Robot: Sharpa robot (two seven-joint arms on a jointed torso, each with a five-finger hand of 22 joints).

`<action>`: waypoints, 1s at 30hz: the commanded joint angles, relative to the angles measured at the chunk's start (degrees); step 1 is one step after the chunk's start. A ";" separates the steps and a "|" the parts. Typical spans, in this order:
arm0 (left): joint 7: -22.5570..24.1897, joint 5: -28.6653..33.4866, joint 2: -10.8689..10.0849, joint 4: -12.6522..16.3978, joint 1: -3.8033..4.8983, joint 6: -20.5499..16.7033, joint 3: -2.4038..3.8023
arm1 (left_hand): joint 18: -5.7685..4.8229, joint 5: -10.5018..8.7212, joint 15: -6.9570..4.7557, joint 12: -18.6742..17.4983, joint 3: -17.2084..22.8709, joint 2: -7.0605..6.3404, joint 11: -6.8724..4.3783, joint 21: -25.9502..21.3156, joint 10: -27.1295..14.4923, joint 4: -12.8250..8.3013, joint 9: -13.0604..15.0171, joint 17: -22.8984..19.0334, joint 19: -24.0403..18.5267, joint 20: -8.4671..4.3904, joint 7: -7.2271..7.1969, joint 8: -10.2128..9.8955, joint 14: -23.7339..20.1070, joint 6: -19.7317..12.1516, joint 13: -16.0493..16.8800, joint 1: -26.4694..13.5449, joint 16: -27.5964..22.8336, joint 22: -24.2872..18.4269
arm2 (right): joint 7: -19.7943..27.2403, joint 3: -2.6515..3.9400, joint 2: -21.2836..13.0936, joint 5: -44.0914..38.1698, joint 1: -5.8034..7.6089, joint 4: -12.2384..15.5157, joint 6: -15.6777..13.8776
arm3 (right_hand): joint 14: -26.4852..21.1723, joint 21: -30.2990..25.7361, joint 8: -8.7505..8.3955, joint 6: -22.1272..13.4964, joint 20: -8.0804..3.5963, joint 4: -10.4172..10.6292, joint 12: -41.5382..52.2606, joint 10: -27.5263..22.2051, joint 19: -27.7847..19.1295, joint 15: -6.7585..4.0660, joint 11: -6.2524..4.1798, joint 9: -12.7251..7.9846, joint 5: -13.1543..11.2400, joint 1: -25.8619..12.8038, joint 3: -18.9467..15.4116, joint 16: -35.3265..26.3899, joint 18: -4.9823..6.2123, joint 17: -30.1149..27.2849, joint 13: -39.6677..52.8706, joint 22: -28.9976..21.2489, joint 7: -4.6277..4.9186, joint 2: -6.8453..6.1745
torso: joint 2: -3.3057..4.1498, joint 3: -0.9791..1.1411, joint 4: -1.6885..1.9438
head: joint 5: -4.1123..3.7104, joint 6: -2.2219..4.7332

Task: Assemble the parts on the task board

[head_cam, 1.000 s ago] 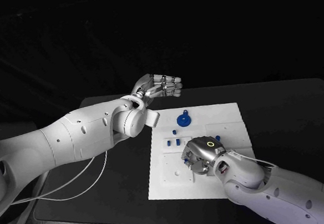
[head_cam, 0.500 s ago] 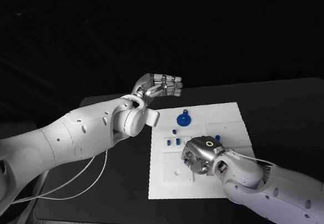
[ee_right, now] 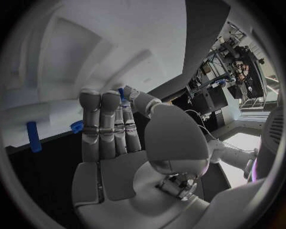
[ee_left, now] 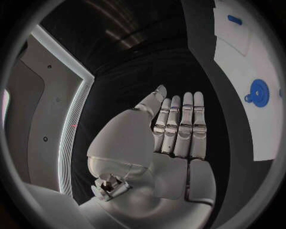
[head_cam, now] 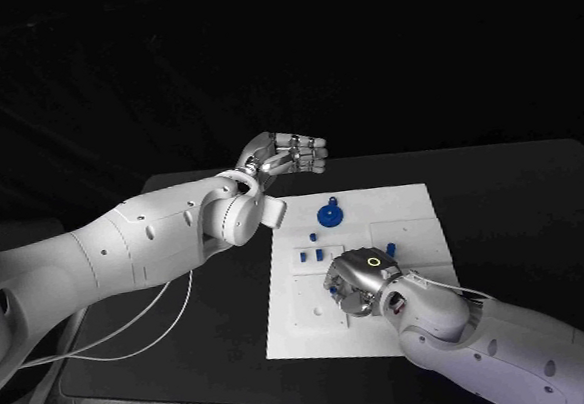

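Lighting: dim overall; black table (head_cam: pixel 525 202) and backdrop merge into near-uniform darkness. Brightest surface: the white task board (head_cam: pixel 416 201), evenly lit and without glare. Soft shadow on the task board just beside the right hand (head_cam: pixel 362 279). Left hand (head_cam: pixel 286 154), beyond the task board's far edge, catches highlights on its silver fingers.
Wrist views: strong fisheye bending; the task board's edges curve; dark circular frame. Bright window glare at the rim of the right wrist view. Focus: adequate throughout.

Looks like a robotics lab. Black table (head_cam: pixel 525 202) w/ black backdrop behind it. Right wrist view: cluttered equipment racks (ee_right: pixel 229 67) at the room's edge.
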 commanded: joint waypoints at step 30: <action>-0.32 0.32 -0.36 -0.38 0.07 1.25 0.05 | 0.54 -0.36 0.05 -0.24 -0.70 0.19 0.27 -0.02 -0.75 0.19 -0.03 -0.06 0.36 0.28 0.20 0.26 -0.84 -0.19 -0.06 -0.02 -0.07 -1.21 | -2.09 6.52 -9.34 5.20 2.49 10.54 -1.25 | 0.18 -6.26 -0.04 -5.65 1.97 5.21 -0.22 -6.66 2.49 1.45 1.93 -0.22 0.61 1.79 -1.62 0.44 3.12 -4.56 -0.34 -1.90 0.40 -5.31 | -0.05 0.00 -0.18 | -2.24 2.04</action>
